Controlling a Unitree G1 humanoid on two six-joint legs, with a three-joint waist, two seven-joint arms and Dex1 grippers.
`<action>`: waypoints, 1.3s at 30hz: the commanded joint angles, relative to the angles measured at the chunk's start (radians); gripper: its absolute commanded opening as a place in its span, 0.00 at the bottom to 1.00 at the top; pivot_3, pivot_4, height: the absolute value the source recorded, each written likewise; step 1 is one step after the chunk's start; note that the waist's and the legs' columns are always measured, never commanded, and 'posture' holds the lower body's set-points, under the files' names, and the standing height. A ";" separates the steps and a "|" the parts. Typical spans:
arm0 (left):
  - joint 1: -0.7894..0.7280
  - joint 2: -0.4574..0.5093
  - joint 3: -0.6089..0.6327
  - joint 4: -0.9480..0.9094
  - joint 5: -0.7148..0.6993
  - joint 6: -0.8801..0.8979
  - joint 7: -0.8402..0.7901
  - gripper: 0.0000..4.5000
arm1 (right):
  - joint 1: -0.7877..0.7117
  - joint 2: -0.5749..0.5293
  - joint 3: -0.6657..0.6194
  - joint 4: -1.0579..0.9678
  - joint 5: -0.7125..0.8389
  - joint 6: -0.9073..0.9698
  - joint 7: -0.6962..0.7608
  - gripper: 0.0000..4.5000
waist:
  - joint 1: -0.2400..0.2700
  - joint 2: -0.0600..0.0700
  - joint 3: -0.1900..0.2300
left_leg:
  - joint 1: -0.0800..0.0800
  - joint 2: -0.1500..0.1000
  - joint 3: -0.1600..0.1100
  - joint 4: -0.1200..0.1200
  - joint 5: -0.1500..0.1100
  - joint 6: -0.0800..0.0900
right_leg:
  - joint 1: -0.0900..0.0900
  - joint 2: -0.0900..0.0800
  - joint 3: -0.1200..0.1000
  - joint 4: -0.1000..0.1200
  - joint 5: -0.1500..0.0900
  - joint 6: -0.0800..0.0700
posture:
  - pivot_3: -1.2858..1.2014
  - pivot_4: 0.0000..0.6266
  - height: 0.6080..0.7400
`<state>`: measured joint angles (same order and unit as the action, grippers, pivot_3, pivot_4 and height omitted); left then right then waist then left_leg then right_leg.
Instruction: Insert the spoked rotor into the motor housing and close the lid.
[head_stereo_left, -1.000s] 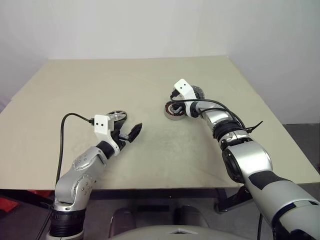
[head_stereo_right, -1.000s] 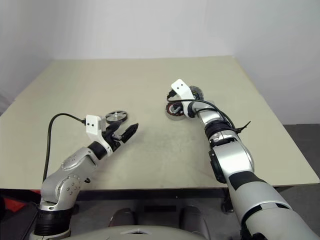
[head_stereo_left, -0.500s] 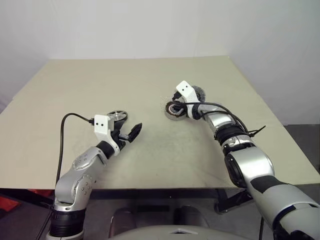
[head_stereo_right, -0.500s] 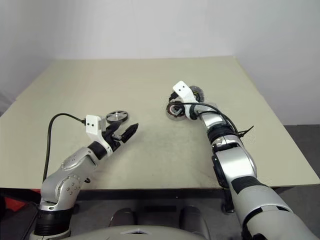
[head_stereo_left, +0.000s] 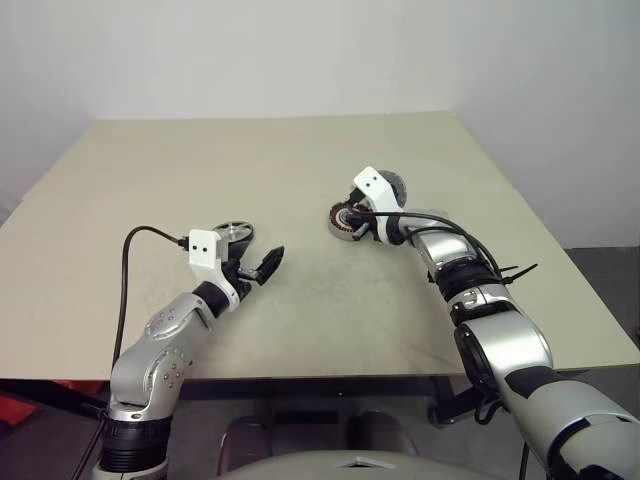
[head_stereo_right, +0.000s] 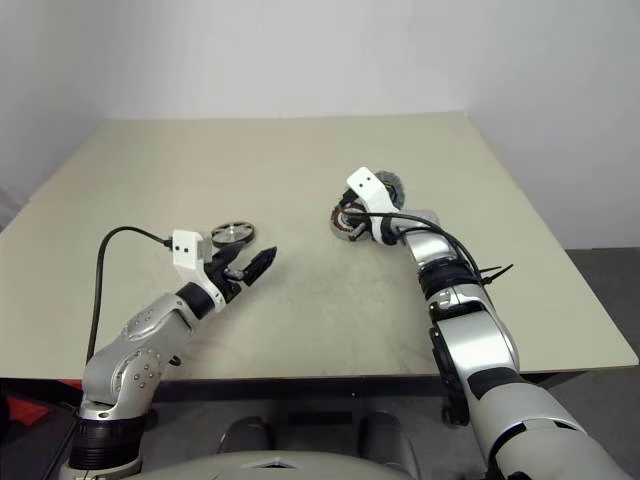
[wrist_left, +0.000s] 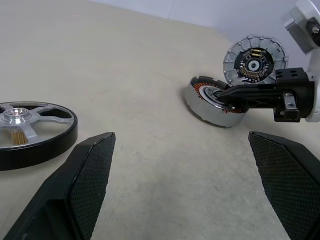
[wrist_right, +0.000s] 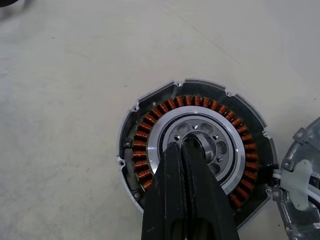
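Your beige table (head_stereo_left: 300, 160) carries everything. The motor housing (head_stereo_left: 349, 221) sits right of centre, tipped up on one edge, with your right gripper (wrist_right: 186, 150) clenched, empty, its tips poked into the hub. The lid (wrist_left: 255, 56) leans just behind it. The spoked rotor (head_stereo_left: 235, 232) lies flat at centre-left, just beyond your wide-open left gripper (head_stereo_left: 262, 268), the nearer arm. No writing is legible.

Looks like a lab or robotics test cell: bare beige table (head_stereo_left: 200, 160) pushed against plain white walls (head_stereo_left: 300, 50), nothing homely around. Loose motor parts on it: a housing (wrist_left: 212, 102) with copper windings, a spoked rotor (wrist_left: 35, 130), a grey lid (wrist_left: 255, 55). Grey floor (head_stereo_left: 600, 280) beside the table.
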<state>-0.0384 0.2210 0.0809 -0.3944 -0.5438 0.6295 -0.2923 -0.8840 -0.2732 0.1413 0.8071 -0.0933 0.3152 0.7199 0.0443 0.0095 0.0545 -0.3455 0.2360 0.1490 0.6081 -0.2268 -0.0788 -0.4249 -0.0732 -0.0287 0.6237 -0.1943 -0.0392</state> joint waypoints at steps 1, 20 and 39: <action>-0.019 0.005 0.008 -0.012 0.000 -0.019 -0.008 1.00 | -0.006 -0.012 -0.006 -0.067 0.017 0.009 0.013 0.00 | 0.000 0.000 0.000 | 0.000 0.000 0.000 0.000 0.000 0.000 | 0.000 0.000 0.000 0.000 0.000 0.000 | 0.52 0.00 1.00; -0.015 0.008 0.011 -0.014 0.001 -0.017 -0.006 1.00 | -0.091 0.023 -0.023 0.155 0.016 -0.089 -0.088 0.00 | 0.000 0.000 0.000 | 0.000 0.000 0.000 0.000 0.000 0.000 | 0.000 0.000 0.000 0.000 0.000 0.000 | 0.52 0.00 1.00; -0.017 0.010 0.012 -0.009 0.001 -0.017 -0.006 1.00 | -0.161 0.030 -0.046 0.182 0.034 -0.124 -0.096 0.00 | -0.002 0.000 0.000 | 0.000 0.000 0.000 0.000 0.000 0.000 | 0.000 0.000 0.000 0.000 0.000 0.000 | 0.52 0.00 1.00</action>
<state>-0.0382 0.2258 0.0823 -0.3914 -0.5435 0.6295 -0.2923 -0.9982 -0.2378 0.1211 1.0206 -0.0751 0.2016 0.6311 0.0423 0.0098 0.0547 -0.3454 0.2361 0.1490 0.6081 -0.2268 -0.0788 -0.4251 -0.0732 -0.0287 0.6240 -0.1943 -0.0392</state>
